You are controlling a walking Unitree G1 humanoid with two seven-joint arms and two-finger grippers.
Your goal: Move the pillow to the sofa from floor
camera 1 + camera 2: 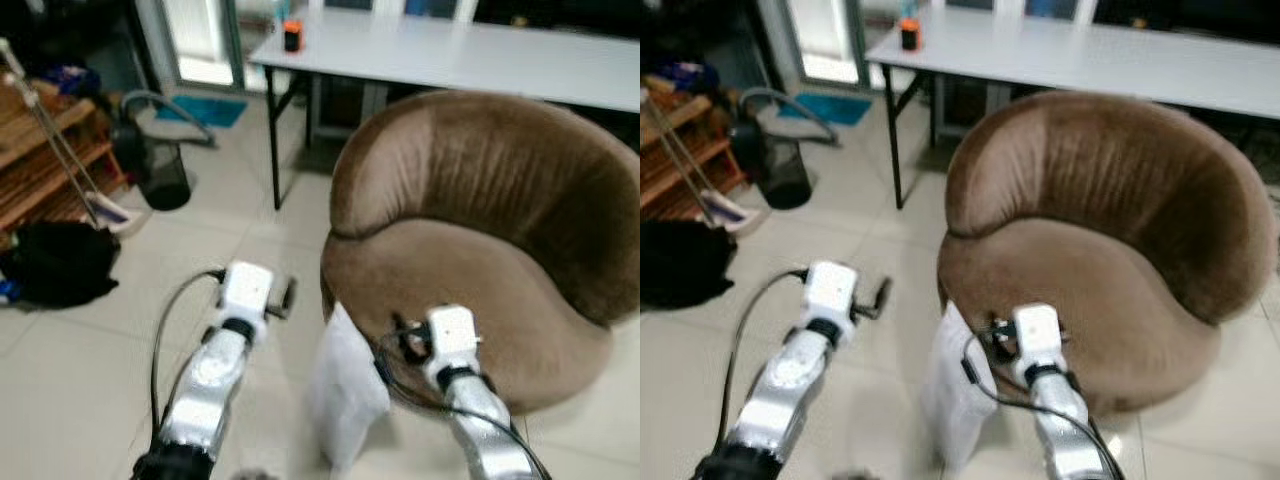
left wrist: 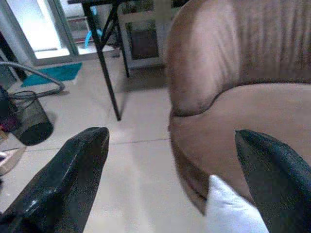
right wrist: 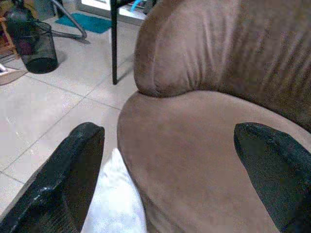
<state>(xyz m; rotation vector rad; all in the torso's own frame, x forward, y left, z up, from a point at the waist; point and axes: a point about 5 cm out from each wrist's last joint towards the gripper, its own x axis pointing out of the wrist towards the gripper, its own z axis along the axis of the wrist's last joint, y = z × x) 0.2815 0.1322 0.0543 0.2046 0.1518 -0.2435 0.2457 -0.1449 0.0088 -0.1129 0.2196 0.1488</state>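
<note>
White pillow [image 1: 345, 390] upright on the floor [image 1: 80, 370], leaning against the near left flank of the brown sofa [image 1: 480, 250], a round velvet tub seat. Not yet lifted. Left gripper [image 2: 170, 179] raised just left of the pillow, jaws spread wide, nothing between them. Right gripper [image 3: 170, 174] above the near edge of the seat, just right of the pillow's top corner, jaws likewise wide and empty.

Likely light and soft, easily squashed (a fabric cover, so probably not slippery), liable to sag or fold if pinched at one corner alone. Best taken along the upper edge or by both flat faces, one gripper on each side, deep enough to catch filling rather than loose cover. Nothing fragile here; main risk a slip out of a shallow pinch.

Beyond the sofa, a white table [image 1: 480, 55] on black legs; far left, a dark wastebasket [image 1: 165, 175].
</note>
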